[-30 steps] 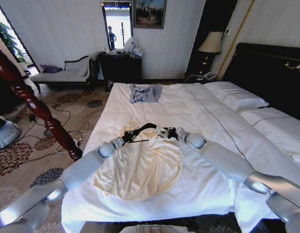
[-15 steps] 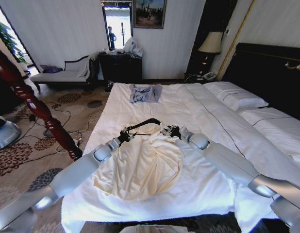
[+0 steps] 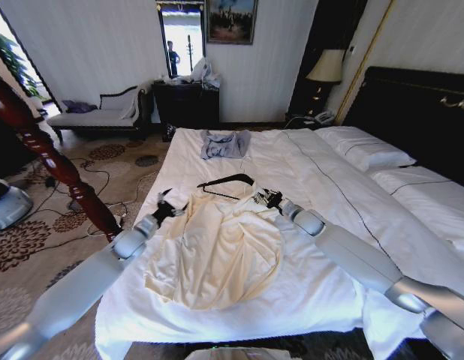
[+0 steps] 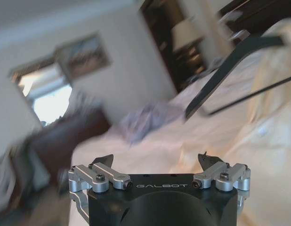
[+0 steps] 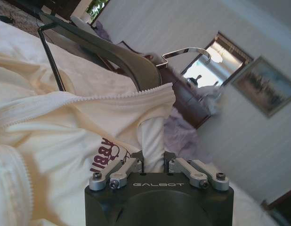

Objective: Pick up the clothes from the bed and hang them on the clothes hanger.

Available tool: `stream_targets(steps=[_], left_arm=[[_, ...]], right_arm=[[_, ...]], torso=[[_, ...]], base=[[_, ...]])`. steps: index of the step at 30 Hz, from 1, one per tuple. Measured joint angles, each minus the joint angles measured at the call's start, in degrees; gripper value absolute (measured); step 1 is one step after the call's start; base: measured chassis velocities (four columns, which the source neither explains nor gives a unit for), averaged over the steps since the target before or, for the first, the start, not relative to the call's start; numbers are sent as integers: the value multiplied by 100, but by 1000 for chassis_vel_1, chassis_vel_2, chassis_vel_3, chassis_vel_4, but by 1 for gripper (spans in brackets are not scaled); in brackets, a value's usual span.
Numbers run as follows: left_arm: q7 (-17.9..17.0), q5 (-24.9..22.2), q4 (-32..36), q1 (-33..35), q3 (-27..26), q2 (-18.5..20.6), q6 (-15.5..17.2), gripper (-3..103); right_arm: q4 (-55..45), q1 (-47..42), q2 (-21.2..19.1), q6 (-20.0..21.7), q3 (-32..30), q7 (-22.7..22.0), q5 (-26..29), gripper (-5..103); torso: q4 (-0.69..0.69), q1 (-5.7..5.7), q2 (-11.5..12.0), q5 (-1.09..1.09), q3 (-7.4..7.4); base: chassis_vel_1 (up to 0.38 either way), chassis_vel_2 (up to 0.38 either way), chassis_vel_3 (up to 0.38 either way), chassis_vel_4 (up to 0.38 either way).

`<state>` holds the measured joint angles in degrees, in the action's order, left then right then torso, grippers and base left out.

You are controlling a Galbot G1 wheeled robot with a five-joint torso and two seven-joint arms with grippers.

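We observe a cream thin-fabric shirt (image 3: 221, 255) with maroon lettering, a black triangular hanger (image 3: 226, 181) and a white-duvet bed (image 3: 314, 172).

Head view: from high above the near long side of the wide white-duveted bed (image 3: 322, 169), facing forward and down toward the far wall. Left wrist view: low over the bed's left edge, looking past the open left gripper (image 4: 157, 162) toward the far wall. Right wrist view: very close, just behind the right gripper (image 5: 155, 162), pinched on the cream thin-fabric shirt (image 5: 56, 141). Shared by all three: the black triangular hanger with silver hook (image 3: 226, 181) and the shirt.
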<state>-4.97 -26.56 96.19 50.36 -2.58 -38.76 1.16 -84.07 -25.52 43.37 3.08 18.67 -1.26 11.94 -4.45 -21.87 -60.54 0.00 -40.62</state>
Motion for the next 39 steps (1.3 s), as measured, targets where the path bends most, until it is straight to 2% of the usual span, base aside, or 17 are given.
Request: stream_targets(steps=[4,5,7,10,13,16,17,19,21,22,24,26,29,31,32,33,39], left_arm=[[-320,-932,87,118,-60,-34,589,100],[-320,-932,87,118,-60,-34,589,100],[-369,-1257,-14,-36,4,-121,722,100],[-319,-1908,-509,-506,196,-378,812,100],[-162,-2037,-738,-646,224,-460,783,100],[415,-2159,-1170,-915,274,-551,506,100],[415,-2159,-1170,-915,274,-551,506,100],[758,-2098,-1455,-1067,353,-627,332,100],[867,-2023,-1599,-1149,400,-673,251,100],[1098,-1881,-1984,-1351,521,-817,77,100],[1303,-1855,-2546,-1661,715,-1084,-55,100],[1361,-1871,-2705,-1752,768,-1174,-83,100],[1512,-2093,-3361,-2153,948,-1640,-121,100],[1539,-2159,-3520,-2259,981,-1760,-122,100],[1634,-2322,-4103,-2670,1108,-2187,-112,103],[1636,-2354,-4256,-2772,1138,-2278,-82,99],[1589,-2350,-4958,-3121,1223,-2633,2,98]], right_arm=[[-41,-121,6,-400,-58,-104,-427,19],[-41,-121,6,-400,-58,-104,-427,19],[-57,-146,17,-566,-85,-140,-555,19],[-86,-156,52,-770,-113,-169,-716,19],[-83,-143,96,-809,-110,-169,-719,19],[-73,-92,194,-856,-44,-148,-715,19],[-73,-92,194,-856,-44,-148,-715,19],[-79,-86,214,-861,-18,-143,-710,19],[-82,-86,214,-862,-15,-143,-705,19],[-87,-86,209,-862,-15,-143,-698,19],[-92,-86,193,-863,-24,-144,-682,19],[-95,-84,193,-863,-28,-145,-679,19],[-130,-78,176,-859,-52,-145,-642,19],[-143,-79,173,-854,-55,-147,-633,19],[-179,-90,158,-833,-65,-150,-611,19],[-188,-90,152,-828,-68,-152,-603,19],[-217,-88,137,-789,-71,-159,-567,19]], torso=[[1,0,0,-1,0],[1,0,0,-1,0],[-3,0,0,0,0],[-4,-1,0,-1,0],[-4,-1,0,-1,-1],[2,-1,0,1,-1],[2,-1,0,1,-1],[3,-1,0,-1,-1],[2,-1,0,0,-1],[-1,0,0,1,-1],[-2,-2,1,-1,-1],[-2,-2,1,0,-2],[-2,-2,0,-1,-2],[-2,-2,0,0,-1],[-1,-2,1,1,-2],[-2,-3,1,1,-1],[-2,-2,1,0,-1]], base=[[0,0,0,0],[0,0,0,0],[0,0,0,0],[0,0,0,0],[0,0,0,0],[0,0,0,0],[0,0,0,0],[0,0,0,0],[0,0,0,0],[0,0,0,0],[0,0,0,0],[0,0,0,0],[0,0,0,0],[0,0,0,0],[0,0,0,0],[0,0,0,0],[0,0,0,0]])
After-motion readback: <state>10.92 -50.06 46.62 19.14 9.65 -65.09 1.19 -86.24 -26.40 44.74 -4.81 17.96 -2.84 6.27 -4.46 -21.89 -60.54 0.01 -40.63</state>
